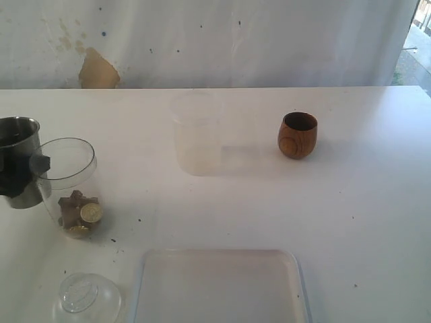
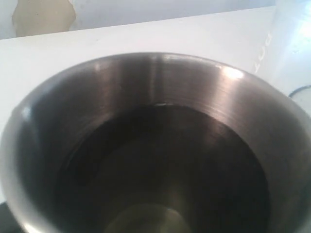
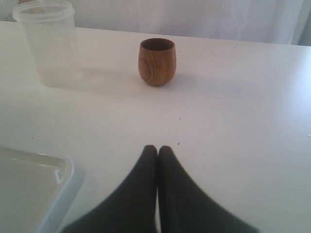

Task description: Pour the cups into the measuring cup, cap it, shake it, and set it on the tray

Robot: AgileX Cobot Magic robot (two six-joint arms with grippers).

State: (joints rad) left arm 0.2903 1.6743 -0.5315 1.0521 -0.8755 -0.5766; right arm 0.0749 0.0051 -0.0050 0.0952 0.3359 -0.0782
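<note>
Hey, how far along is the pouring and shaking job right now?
Not done yet: the wide clear plastic jar holds coins and brown pieces, and the tall stainless-steel tumbler still holds dark liquid. In hand: the left tool grips that tumbler beside the jar. Left: the small brown wooden cup stands untouched, the clear domed lid lies off the jar, and the jar is not on the flat white tray.

Frosted translucent plastic cup stands upright and open-topped on a speckled white table; a clear domed lid lies well nearer the camera, left of the cup; white backdrop sheet hangs behind the cup, its tan patch to the cup's left.
</note>
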